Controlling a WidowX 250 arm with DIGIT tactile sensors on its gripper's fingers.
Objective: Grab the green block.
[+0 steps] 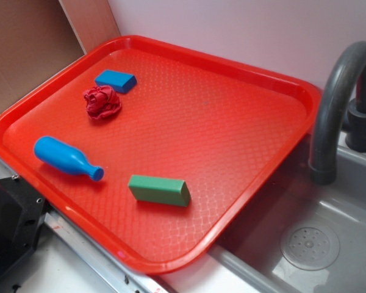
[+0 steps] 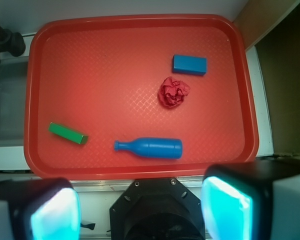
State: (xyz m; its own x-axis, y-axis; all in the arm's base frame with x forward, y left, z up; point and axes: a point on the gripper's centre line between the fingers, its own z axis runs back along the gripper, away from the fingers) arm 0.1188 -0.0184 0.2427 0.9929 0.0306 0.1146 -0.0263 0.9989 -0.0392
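The green block (image 1: 159,190) is a dark-green bar standing on its long narrow side near the front edge of the red tray (image 1: 256,79). In the wrist view the green block (image 2: 67,133) lies at the tray's lower left. My gripper (image 2: 140,210) is high above the robot base, short of the red tray's (image 2: 90,60) near edge, well away from the block. Its jaws stand wide open with nothing between them; the cyan pads (image 2: 55,215) show at the bottom corners. The gripper is out of the exterior view.
On the tray lie a blue bottle-shaped toy (image 1: 66,157), a crumpled red cloth (image 1: 101,101) and a small blue block (image 1: 116,80). A grey sink (image 1: 329,244) with a dark faucet (image 1: 338,91) stands to the right. The black robot base (image 2: 157,210) sits under the gripper.
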